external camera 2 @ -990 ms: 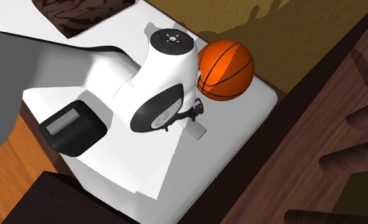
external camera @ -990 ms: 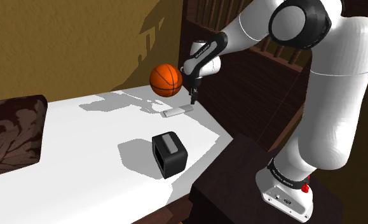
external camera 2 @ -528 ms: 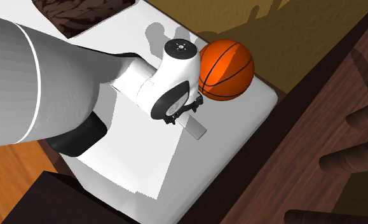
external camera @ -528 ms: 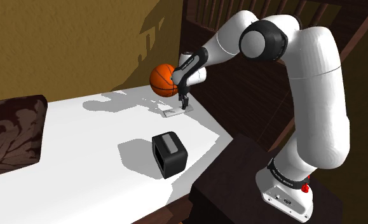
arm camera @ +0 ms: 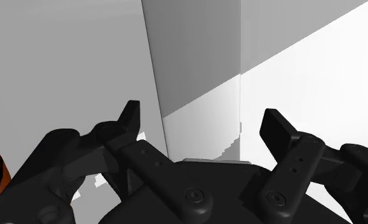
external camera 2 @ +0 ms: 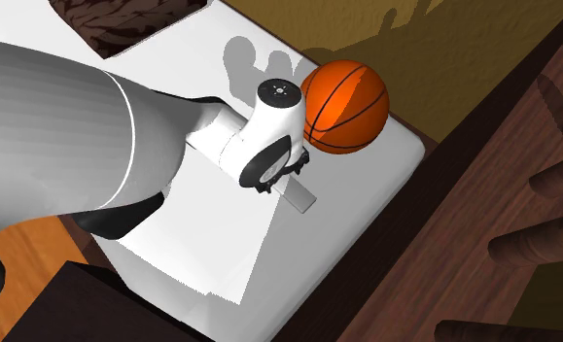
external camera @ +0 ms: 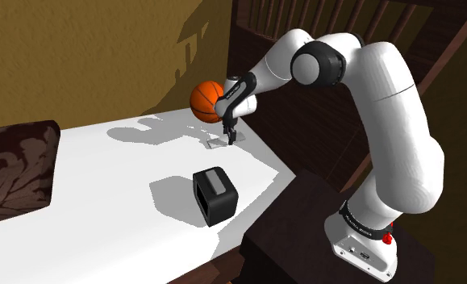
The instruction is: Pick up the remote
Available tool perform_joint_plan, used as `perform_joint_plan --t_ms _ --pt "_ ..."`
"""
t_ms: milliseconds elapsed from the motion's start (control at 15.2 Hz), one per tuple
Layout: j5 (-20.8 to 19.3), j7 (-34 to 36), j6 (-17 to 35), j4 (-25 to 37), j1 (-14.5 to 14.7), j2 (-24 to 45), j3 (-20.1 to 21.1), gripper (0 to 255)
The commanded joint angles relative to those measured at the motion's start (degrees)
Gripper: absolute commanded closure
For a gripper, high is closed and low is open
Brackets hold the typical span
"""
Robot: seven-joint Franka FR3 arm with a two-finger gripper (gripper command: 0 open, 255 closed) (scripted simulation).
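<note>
One step in hand, the grasp: gripper (arm camera: 204, 130) is held spread astride the remote (arm camera: 192, 57), untouched; closing is called for.

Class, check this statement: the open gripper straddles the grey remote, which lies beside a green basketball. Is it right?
No. The basketball is orange, not green, as the shoulder view shows. The open gripper does straddle the grey remote lying beside it.
</note>
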Motion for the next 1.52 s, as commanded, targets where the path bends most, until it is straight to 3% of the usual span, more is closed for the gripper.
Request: perform_joint_plan --t_ms 0,66,132,726,1452 --pt "0.1 -0.1 0.6 0.7 -0.2 1.2 0.2 0" --pt "0.1 -0.1 0.6 0.7 -0.2 1.2 0.2 0" --pt "0.1 0.0 0.5 0.6 -0.1 1.1 0.2 255" --pt "0.1 -0.1 0.6 0.7 -0.2 1.2 0.2 255" --pt "-1.0 0.6 -4.2 -1.5 0.8 -5.8 -1.1 255"
